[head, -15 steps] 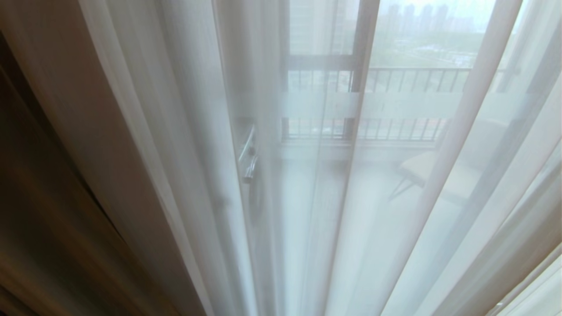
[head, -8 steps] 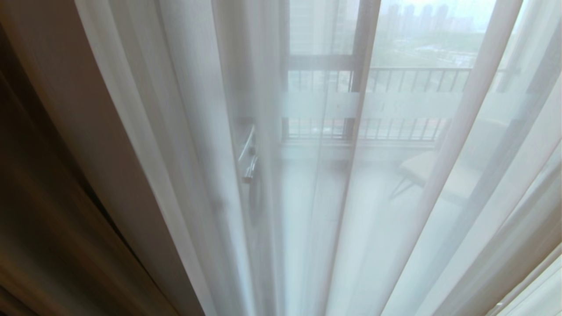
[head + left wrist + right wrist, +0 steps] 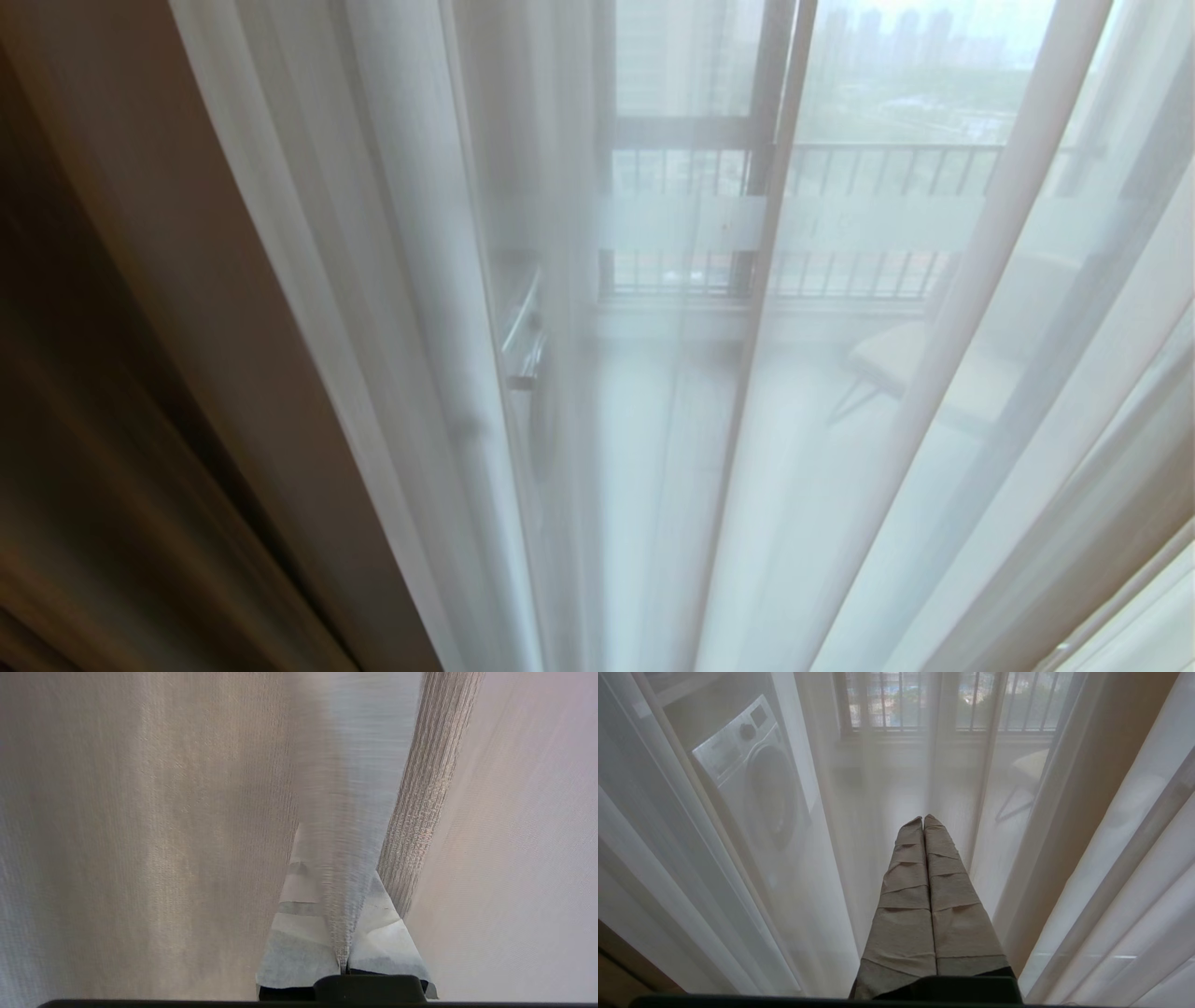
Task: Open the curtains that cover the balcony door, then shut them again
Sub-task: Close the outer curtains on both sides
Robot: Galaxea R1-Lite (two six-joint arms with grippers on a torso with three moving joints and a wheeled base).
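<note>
1. The left gripper (image 3: 343, 956) has its 2 tape-wrapped fingers (image 3: 299, 952) pressed together on a fold of the curtains (image 3: 345, 868); the fabric rises out of the pinch line between them. A thicker ribbed hem edge (image 3: 430, 788) hangs just beside the pinched fold.
2. The right gripper (image 3: 923, 820) hangs parked in front of the sheer, jaws pressed together on nothing, tips clear of the cloth.
3. In the head view neither arm shows. The cream drape (image 3: 187, 308) is bunched toward the left edge of the doorway; the sheer layer (image 3: 840, 420) hangs across the balcony door (image 3: 766, 140), whose frame, frosted band (image 3: 681, 222) and handle (image 3: 523, 350) show through it. A washing machine (image 3: 752, 774) and a chair (image 3: 896, 359) stand on the balcony behind the glass.
4. Judgement: the grip looks just made, and the step in hand is dragging this panel along its rail.
5. To do it well: keep the pinch firm, pull sideways along the door plane rather than downward, and move slowly so the rail gliders follow.
6. Risk: thin cloth may slip out of the taped fingers, or only 1 layer may travel.
</note>
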